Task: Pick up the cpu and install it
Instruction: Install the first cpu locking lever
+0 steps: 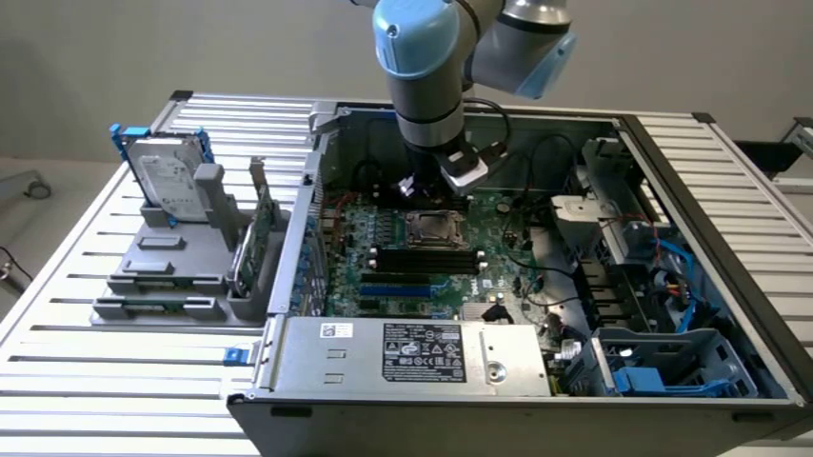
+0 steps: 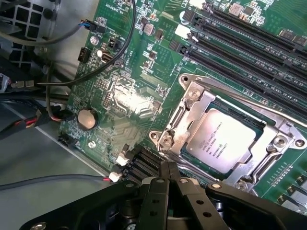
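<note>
exterior: high, angled down | wrist: close over motherboard (image 2: 129,96) | shared: socket (image 1: 433,228)

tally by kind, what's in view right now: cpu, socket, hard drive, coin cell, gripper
cpu, lying in the socket: 1
socket: 1
hard drive, upright in the grey holder outside the case: 1
coin cell: 1
gripper, shut, holding nothing: 1
Total: 5

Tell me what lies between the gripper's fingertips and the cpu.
In the wrist view, the socket's metal frame edge and some green motherboard separate the shut gripper from the cpu.
</note>
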`<state>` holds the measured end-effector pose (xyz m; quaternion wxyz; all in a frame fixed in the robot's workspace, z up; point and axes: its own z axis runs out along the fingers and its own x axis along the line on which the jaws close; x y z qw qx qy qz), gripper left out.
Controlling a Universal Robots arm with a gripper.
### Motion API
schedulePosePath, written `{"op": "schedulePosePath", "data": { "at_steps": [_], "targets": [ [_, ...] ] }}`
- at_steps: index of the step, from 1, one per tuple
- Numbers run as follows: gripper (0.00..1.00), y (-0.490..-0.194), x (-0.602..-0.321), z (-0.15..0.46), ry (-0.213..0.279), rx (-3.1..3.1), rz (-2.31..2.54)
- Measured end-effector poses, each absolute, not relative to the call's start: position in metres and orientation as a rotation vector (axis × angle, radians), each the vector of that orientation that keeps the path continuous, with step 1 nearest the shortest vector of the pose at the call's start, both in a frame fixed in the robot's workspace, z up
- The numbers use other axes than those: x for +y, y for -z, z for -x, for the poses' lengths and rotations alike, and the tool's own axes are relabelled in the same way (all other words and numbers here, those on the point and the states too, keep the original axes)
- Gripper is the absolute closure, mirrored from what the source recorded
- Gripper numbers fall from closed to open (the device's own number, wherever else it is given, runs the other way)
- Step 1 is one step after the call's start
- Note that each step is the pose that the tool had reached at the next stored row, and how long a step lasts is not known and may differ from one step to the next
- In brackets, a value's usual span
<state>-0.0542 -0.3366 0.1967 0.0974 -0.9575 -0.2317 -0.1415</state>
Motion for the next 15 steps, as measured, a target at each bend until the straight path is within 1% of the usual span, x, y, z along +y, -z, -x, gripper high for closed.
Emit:
{"op": "schedulePosePath", "data": {
  "at_steps": [9, 15],
  "targets": [
    [0.89, -0.212, -0.342, 0.056, 0.42, -0.659, 2.838],
    [0.89, -0.218, -0.346, 0.057, 0.401, -0.643, 2.842]
  ]
}}
